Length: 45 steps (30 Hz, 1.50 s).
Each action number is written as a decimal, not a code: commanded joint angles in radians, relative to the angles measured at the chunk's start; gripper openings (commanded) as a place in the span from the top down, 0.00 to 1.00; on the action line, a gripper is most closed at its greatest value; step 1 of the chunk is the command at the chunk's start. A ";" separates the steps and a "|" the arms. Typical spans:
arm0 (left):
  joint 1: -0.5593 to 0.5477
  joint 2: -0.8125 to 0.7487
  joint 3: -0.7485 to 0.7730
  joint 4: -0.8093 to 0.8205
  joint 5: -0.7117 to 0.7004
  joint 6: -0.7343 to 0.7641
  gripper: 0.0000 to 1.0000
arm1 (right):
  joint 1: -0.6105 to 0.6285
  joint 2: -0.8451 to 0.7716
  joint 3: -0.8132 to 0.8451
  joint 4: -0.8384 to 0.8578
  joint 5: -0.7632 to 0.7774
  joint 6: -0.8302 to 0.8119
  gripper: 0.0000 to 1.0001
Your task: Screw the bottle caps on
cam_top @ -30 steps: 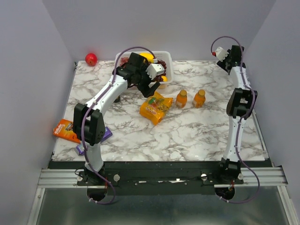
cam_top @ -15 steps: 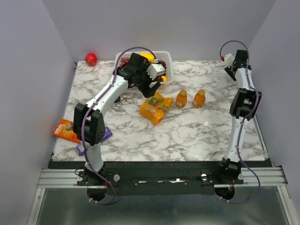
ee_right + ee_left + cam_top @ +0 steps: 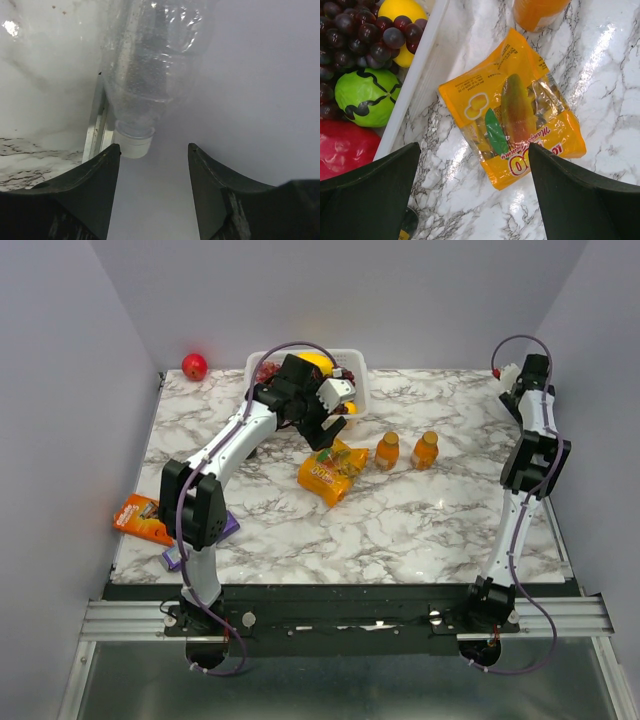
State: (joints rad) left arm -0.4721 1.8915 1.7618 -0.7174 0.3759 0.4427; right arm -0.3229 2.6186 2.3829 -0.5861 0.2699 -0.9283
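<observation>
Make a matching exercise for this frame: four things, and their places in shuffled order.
1 dark grapes
2 clear bottle
3 mango snack packet
4 red apple

A flat on the table, just ahead of the left end effector
B in the white basket
C by the table's far left corner
D at the table's right edge, before the right end effector

Pairs: 1-B, 2-D, 3-A, 4-C

Yellow snack bag (image 3: 512, 127) just beside white fruit basket (image 3: 417, 75)
</observation>
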 commanded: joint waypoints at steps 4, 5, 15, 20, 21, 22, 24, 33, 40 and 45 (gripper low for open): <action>-0.011 0.050 0.068 -0.022 -0.014 -0.010 0.01 | -0.001 0.029 0.044 -0.115 -0.116 -0.037 0.38; -0.011 0.052 0.071 -0.022 -0.015 -0.010 0.01 | -0.002 0.031 0.048 -0.126 -0.116 -0.038 0.38; -0.031 0.081 0.122 -0.039 -0.048 -0.004 0.01 | -0.015 0.090 0.173 -0.224 -0.153 -0.083 0.46; -0.030 0.084 0.146 -0.043 -0.086 0.017 0.01 | -0.015 0.101 0.177 -0.273 -0.114 -0.145 0.43; -0.028 0.084 0.151 -0.045 -0.086 0.014 0.01 | -0.015 0.103 0.174 -0.277 -0.103 -0.182 0.42; -0.026 0.084 0.150 -0.050 -0.085 0.013 0.01 | -0.016 0.103 0.168 -0.282 -0.083 -0.199 0.42; -0.022 0.081 0.142 -0.053 -0.069 0.010 0.01 | -0.025 0.112 0.179 -0.288 -0.087 -0.217 0.45; -0.020 0.067 0.131 -0.042 -0.081 0.002 0.01 | -0.050 0.136 0.173 -0.184 -0.018 -0.368 0.40; -0.022 0.084 0.139 -0.028 -0.080 -0.010 0.01 | -0.051 0.129 0.157 -0.198 -0.046 -0.417 0.51; -0.025 0.095 0.149 -0.031 -0.077 -0.012 0.01 | -0.064 0.095 0.113 -0.190 -0.101 -0.425 0.55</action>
State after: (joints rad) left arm -0.4961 1.9610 1.8832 -0.7498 0.3202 0.4435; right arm -0.3557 2.7308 2.5286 -0.7921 0.2111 -1.3190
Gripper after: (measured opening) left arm 0.985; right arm 0.493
